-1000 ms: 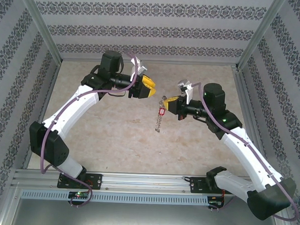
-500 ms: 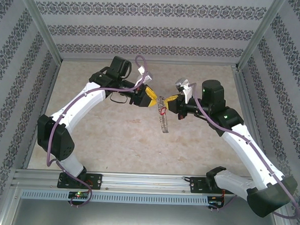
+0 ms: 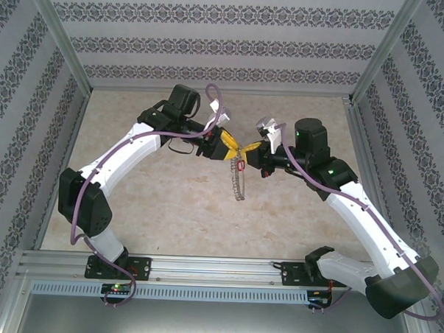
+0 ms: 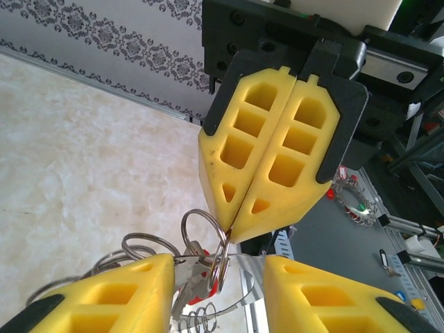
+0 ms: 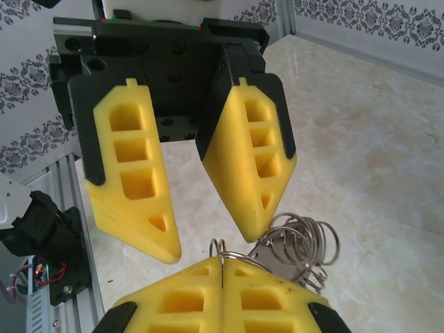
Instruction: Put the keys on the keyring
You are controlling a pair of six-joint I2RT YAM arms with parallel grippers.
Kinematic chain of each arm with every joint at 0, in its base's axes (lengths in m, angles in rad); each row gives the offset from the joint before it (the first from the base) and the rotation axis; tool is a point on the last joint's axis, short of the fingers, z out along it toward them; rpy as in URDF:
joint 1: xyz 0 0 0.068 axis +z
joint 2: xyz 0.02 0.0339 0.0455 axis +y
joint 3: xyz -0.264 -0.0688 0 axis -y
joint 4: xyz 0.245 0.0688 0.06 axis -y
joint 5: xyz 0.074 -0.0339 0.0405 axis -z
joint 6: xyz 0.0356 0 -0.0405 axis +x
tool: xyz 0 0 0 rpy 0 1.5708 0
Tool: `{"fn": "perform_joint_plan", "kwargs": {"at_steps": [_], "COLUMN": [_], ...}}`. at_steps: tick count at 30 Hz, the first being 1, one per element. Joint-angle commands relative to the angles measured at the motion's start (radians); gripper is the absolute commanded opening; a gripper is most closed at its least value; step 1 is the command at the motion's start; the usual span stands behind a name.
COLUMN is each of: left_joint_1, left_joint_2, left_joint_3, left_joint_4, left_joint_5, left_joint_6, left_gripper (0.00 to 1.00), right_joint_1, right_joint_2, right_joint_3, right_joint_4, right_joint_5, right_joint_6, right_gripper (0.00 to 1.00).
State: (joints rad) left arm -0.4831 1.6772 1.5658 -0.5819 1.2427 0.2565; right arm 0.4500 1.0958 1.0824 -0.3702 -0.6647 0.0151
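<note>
Where the white left arm [image 3: 126, 159] bends in over the beige marbled table [image 3: 168, 208], the left gripper [image 3: 229, 145] hangs mid-air, tips toward centre. Its fingers [image 5: 132, 173] are yellow wedge pads w/ square pockets and black backing. They're parted part-way, gripping nothing.

Seen from left wrist, the gap betw. them frames a cluster of small rings [image 4: 202, 225], shiny steel wire. The key [image 3: 240, 166] has a red plastic head, v. small, and sits near the top of the keyring [image 3: 239, 183]. That's a thin grey wire loop fringed w/ small metal pieces, dangling clear of the table.

The right gripper [image 3: 246, 148] has the same yellow pads, pressed flat together, w/ the keyring wire nipped at the very tips. The two grippers' tips nearly meet. The right arm [image 3: 367, 217] is white, w/ a purple cable alongside.
</note>
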Motion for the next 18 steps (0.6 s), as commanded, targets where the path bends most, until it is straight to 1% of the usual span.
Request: {"fn": "perform_joint_plan", "kwargs": {"at_steps": [1,3,5,8,10,11,12,14,17,18], "left_joint_1": [-0.018,-0.020,-0.022,-0.025,-0.029,-0.029,-0.028,-0.028,-0.028,-0.028], "left_joint_2": [0.014,0.016,0.017,0.019,0.023,0.022,0.023,0.021,0.017,0.014], "left_joint_3": [0.007,0.007,0.007,0.008,0.009,0.007,0.007,0.006,0.005,0.002], "left_joint_4": [0.038,0.040,0.043,0.050,0.050,0.048,0.046,0.041,0.024,0.028], "left_joint_5": [0.034,0.033,0.031,0.033,0.037,0.038,0.040,0.043,0.034,0.024], "left_joint_6": [-0.007,-0.008,-0.010,-0.016,-0.015,-0.014,-0.012,-0.007,0.006,0.004], "left_gripper": [0.38,0.37,0.34,0.23,0.12,0.10,0.06,0.05,0.08,0.06], "right_joint_1": [0.013,0.013,0.013,0.013,0.013,0.013,0.013,0.012,0.012,0.012], "right_joint_2": [-0.011,-0.013,-0.013,-0.015,-0.017,-0.017,-0.018,-0.017,-0.015,-0.016], "right_joint_3": [0.023,0.021,0.017,0.014,0.012,0.012,0.011,0.010,0.008,0.007], "right_joint_4": [0.040,0.042,0.046,0.050,0.051,0.052,0.052,0.051,0.050,0.051], "right_joint_5": [0.011,0.014,0.018,0.025,0.027,0.029,0.032,0.036,0.039,0.039], "right_joint_6": [-0.013,-0.012,-0.011,-0.009,-0.007,-0.007,-0.009,-0.009,-0.012,-0.012], "right_gripper": [0.00,0.00,0.00,0.00,0.00,0.00,0.00,0.00,0.00,0.00]}}
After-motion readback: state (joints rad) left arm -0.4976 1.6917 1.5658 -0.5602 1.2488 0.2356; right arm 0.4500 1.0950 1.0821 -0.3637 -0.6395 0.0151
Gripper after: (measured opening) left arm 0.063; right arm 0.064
